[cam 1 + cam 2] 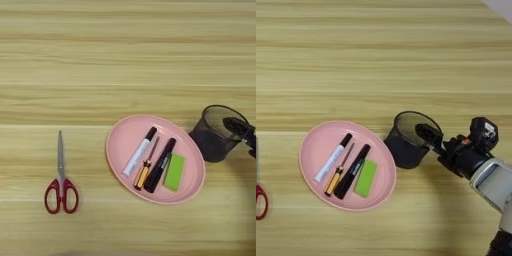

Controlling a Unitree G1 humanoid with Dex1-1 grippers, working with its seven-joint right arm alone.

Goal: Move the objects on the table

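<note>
The round black wire-mesh pen cup [406, 142] stands tilted just right of a pink oval tray [316, 150], its mouth turned up and to the right. My right gripper [429, 136] comes in from the right and is shut on the cup's right rim. One black finger [238, 127] lies inside the mouth; the other is hidden behind the wall. The thick black marker pen [353, 171] with pale lettering lies slanted in the tray, away from the gripper.
In the tray lie also a white marker with black cap [333, 157], a thin orange-handled tool [338, 175] and a green eraser [366, 178]. Red-handled scissors [61, 182] lie at the left. The silver forearm [496, 182] fills the lower right corner.
</note>
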